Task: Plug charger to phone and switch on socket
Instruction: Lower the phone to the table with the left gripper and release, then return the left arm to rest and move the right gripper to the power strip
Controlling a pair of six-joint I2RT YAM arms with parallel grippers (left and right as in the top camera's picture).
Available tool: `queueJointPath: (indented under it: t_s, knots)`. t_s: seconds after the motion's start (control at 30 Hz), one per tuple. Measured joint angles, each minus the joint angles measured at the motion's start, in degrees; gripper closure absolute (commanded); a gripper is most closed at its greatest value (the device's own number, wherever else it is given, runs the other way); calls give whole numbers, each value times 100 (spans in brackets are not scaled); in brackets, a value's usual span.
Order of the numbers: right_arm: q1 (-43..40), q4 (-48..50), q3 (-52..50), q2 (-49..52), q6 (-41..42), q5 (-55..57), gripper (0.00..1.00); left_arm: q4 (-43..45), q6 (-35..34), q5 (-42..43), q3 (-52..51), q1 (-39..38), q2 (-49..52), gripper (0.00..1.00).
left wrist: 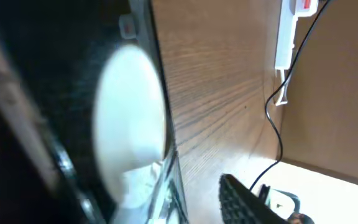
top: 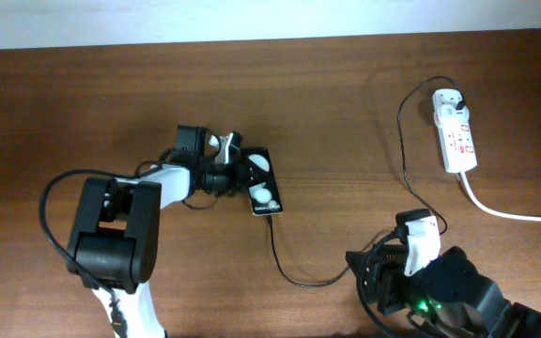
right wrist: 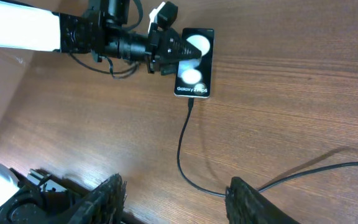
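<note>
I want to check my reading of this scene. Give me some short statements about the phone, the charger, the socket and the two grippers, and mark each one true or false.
1. The charger cable reaches the phone at the end with the white lettering. True.
2. The phone lies against the socket. False: they are far apart, and the socket is near the table's right side.
3. The right gripper is open and grips nothing. True.
4. The socket's thick cord is black. False: it is white.
5. The left gripper is far from the phone. False: it is at the phone's side edge.
</note>
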Motion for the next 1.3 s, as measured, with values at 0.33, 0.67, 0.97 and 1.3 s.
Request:
queueJointPath:
  t_s: [0.33, 0.67, 0.97, 1.3]
  knots:
    - [0, -142, 2, 0, -2, 262, 31, -997, 881, -1891, 402, -70, -483, 0]
    - [0, -205, 2, 828, -4, 1884, 1, -3012, 1093, -5869, 984, 330, -1937, 1]
    - [0, 1093, -15, 1027, -7, 4159, 1, -4481, 1110, -6035, 1158, 348, -8063, 1]
    - [0, 1266, -15, 1025, -7, 4409, 1, -4721, 1110, -6046, 1167, 439, -9823, 1]
